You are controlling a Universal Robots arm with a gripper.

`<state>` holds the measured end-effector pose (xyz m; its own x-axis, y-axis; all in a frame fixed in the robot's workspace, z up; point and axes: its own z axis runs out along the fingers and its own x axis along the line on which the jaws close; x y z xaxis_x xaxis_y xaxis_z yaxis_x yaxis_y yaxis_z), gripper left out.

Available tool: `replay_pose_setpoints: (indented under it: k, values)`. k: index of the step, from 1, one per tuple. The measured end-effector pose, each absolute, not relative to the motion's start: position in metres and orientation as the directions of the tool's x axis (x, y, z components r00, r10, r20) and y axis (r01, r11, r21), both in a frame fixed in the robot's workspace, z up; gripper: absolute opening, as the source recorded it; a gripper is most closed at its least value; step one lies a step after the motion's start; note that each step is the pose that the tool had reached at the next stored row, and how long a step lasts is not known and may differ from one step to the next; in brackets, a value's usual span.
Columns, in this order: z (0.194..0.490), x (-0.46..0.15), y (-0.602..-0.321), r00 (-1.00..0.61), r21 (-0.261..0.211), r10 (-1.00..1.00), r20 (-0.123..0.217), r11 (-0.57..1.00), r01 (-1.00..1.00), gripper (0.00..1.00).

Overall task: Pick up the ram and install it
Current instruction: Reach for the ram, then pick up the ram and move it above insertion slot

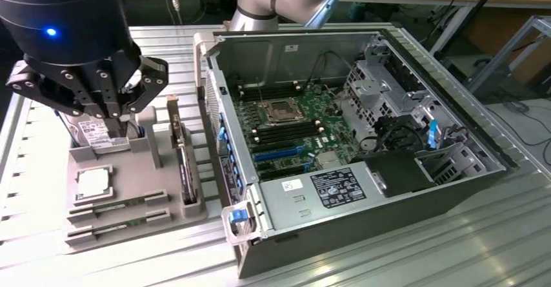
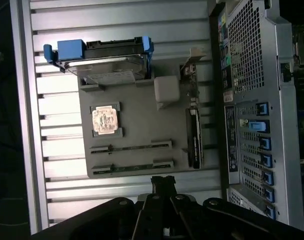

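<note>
Okay, your gripper (image 1: 110, 111) hangs above the ram end of the grey tray (image 1: 164, 146), and its claw looks pinched narrow with nothing between the pads. From the wrist view you're looking straight down past the gripper (image 2: 162, 183) onto that tray (image 2: 137, 105).

The ram (image 1: 120, 205) lies flat in its slot at the end of the tray nearest the claw. A second ram stick (image 1: 119, 226) lies parallel just beside it, nearer the tray's edge. In the wrist view you can pick out both thin green strips, the ram (image 2: 132, 148) and the second ram stick (image 2: 133, 166), one after the other.

Just beside the ram, away from the claw, sits the square silver-topped processor (image 1: 92, 182) in its own pocket, and you see it again from the wrist (image 2: 104, 120). Beyond that the hard drive (image 1: 102, 134) stands upright in its holder, at the far end of the tray from the claw. The wrist view shows it in a blue carrier (image 2: 103, 59). An expansion card (image 1: 180, 161) stands on edge along the tray's side nearest the computer.

On the exterior view's right, the computer case (image 1: 430, 184) lies open on the slatted metal table (image 1: 430, 255), its green motherboard (image 1: 293, 138) facing up.
</note>
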<state>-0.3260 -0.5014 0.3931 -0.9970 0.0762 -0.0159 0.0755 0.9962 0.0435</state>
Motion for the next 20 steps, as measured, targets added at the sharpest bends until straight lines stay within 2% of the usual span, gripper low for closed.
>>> replay_pose_setpoints:
  k: [13, 20]
  values:
    - [0.392, -0.333, -0.501, -0.997, 0.044, 0.076, -0.017, 0.996, 0.075, 0.11]
    - [0.365, -0.333, -0.501, -0.997, 0.044, 0.076, -0.016, 0.996, 0.075, 0.11]
